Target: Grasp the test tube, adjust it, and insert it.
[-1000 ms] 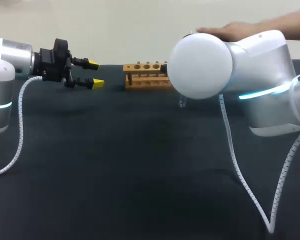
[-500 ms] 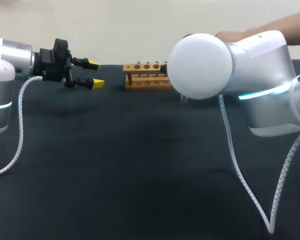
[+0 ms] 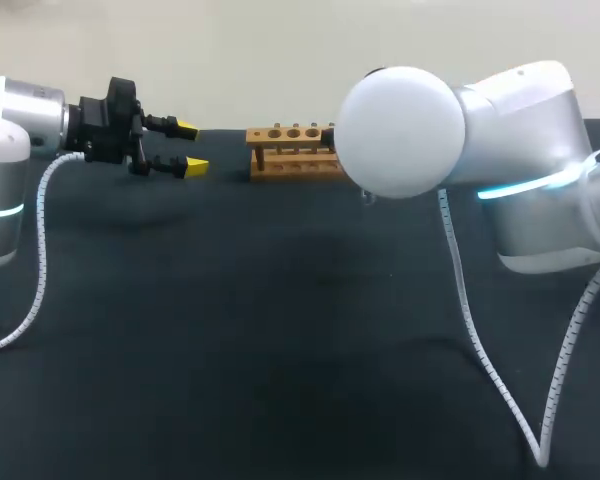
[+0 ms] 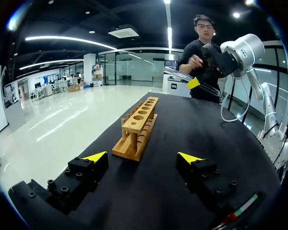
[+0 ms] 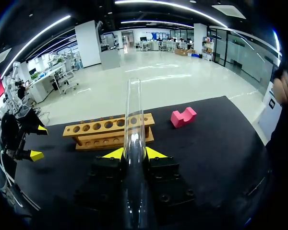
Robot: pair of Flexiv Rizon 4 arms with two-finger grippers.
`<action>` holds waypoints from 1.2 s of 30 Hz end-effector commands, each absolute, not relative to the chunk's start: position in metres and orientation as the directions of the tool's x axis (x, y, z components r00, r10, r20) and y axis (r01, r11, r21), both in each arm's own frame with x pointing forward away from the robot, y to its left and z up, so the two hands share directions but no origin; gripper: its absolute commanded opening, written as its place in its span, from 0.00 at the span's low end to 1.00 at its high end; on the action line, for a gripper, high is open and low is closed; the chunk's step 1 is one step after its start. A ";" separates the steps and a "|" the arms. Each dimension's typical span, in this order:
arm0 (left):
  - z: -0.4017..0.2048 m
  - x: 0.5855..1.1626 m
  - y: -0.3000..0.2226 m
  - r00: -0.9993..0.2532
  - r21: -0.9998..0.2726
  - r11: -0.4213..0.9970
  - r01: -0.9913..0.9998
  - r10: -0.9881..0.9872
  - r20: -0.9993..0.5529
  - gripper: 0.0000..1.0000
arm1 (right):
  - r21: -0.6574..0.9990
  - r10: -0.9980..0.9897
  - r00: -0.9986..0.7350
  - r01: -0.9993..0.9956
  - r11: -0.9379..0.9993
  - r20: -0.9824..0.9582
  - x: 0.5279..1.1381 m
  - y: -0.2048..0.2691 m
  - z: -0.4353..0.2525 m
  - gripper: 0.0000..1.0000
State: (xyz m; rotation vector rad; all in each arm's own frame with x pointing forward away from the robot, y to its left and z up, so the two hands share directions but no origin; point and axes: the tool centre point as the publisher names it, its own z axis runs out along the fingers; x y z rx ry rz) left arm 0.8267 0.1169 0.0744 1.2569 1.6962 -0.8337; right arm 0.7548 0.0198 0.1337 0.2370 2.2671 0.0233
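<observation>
The clear glass test tube lies lengthwise between the yellow tips of my right gripper, which is shut on it; its open end points toward the wooden rack. In the head view the right arm's white joint hides that gripper, and only a glint of the tube's end shows below it. The rack stands at the table's far edge. My left gripper hangs open left of the rack with nothing between its fingers. In the left wrist view the rack lies ahead of the left gripper.
A pink notched block sits on the black tabletop beside the rack's right end. The right arm's white cable trails over the table's right half. My left gripper shows beyond the rack's left end in the right wrist view.
A person's hand that rested above my right arm has drawn back to the right and out of the head view. Both arms have stayed still.
</observation>
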 end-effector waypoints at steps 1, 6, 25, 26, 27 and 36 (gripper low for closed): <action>0.074 0.826 0.117 -0.136 -0.024 0.276 0.961 0.396 -0.908 1.00 | 0.096 0.178 -0.632 0.162 0.982 -0.754 0.754 0.019 0.134 0.00; 0.074 0.826 0.117 -0.136 -0.024 0.276 0.961 0.396 -0.908 1.00 | 0.096 0.178 -0.632 0.162 0.982 -0.754 0.754 0.019 0.134 0.00; 0.074 0.826 0.117 -0.136 -0.024 0.276 0.961 0.396 -0.908 1.00 | 0.096 0.178 -0.632 0.162 0.982 -0.754 0.754 0.019 0.134 0.00; 0.074 0.826 0.117 -0.136 -0.024 0.276 0.961 0.396 -0.908 1.00 | 0.089 0.164 -0.638 0.149 0.985 -0.752 0.759 0.025 0.130 0.00; 0.074 0.826 0.117 -0.136 -0.024 0.276 0.961 0.396 -0.908 1.00 | 0.093 0.161 -0.642 0.139 0.986 -0.750 0.763 0.030 0.126 0.00; 0.074 0.826 0.117 -0.136 -0.024 0.276 0.961 0.396 -0.908 1.00 | 0.055 0.097 -0.677 0.083 0.995 -0.730 0.794 0.056 0.084 0.00</action>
